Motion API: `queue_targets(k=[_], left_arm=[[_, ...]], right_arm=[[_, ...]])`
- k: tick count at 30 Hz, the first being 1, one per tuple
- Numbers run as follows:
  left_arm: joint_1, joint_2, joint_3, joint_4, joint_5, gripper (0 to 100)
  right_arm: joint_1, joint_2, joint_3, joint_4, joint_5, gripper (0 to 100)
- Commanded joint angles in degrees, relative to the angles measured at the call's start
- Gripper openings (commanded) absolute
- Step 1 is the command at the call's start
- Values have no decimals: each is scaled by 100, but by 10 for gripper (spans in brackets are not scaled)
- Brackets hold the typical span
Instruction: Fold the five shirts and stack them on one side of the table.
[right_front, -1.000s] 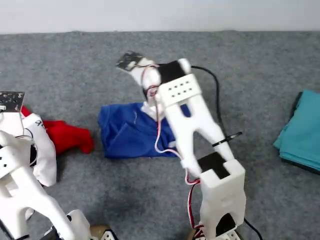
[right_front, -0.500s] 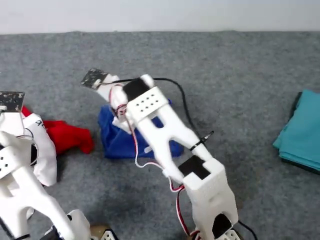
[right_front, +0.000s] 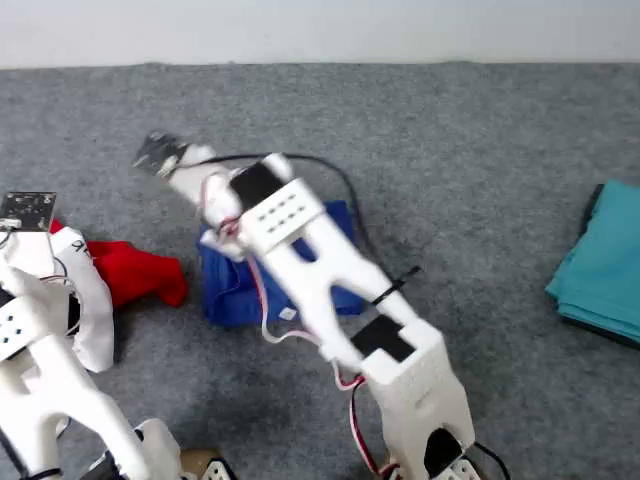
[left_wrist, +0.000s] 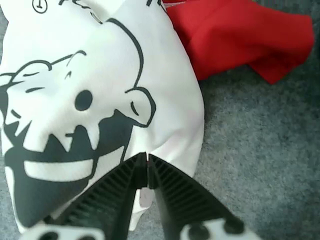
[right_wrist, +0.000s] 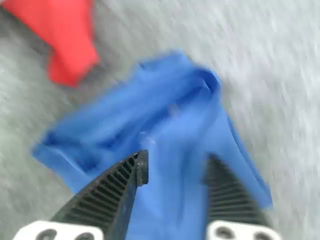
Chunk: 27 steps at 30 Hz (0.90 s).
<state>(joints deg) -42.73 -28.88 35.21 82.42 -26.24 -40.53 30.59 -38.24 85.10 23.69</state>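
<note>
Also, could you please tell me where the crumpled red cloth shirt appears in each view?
High view: the crumpled red cloth shirt lies left, between the white printed shirt and the crumpled blue shirt.
Left wrist view: it borders the white printed shirt.
Right wrist view: it lies beyond the blue shirt.
Shared landmark: the grey felt table cover.

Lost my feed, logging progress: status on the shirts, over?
Left gripper jaws shut on white shirt. Right gripper jaws open over crumpled blue shirt. Red shirt bunched beside white; teal stack folded at table's edge.
</note>
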Motion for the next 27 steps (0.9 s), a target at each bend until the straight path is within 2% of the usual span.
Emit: queue_targets(k=[1, 5, 9, 12, 15, 18, 21, 24, 27], left_arm=[[44, -176, -57, -158, -53, 15], [44, -176, -75, -158, -53, 15], [44, -176, -75, -158, -44, 15], [44, -176, -75, -158, -44, 15], [26, -176, -66, -158, -35, 15], [9, -176, -75, -149, -35, 15], [9, -176, -75, -141, -35, 15], [9, -176, -66, -132, -26, 15], [9, -185, -57, -132, -26, 15]], right_arm=[[708, -13, -281, 620, 62, 23], [1244, 418, -308, 1130, 527, 9], [1182, 892, -316, 1332, 651, 9], [655, 1130, -325, 1376, 642, 9], [-163, 1147, -563, 1367, 633, 9], [-831, 1138, -1240, 1411, 413, 9], [-1156, 1156, -1890, 1596, 290, 9], [-1095, 1121, -2312, 1745, 290, 9], [-541, 1138, -2585, 1745, 308, 9]])
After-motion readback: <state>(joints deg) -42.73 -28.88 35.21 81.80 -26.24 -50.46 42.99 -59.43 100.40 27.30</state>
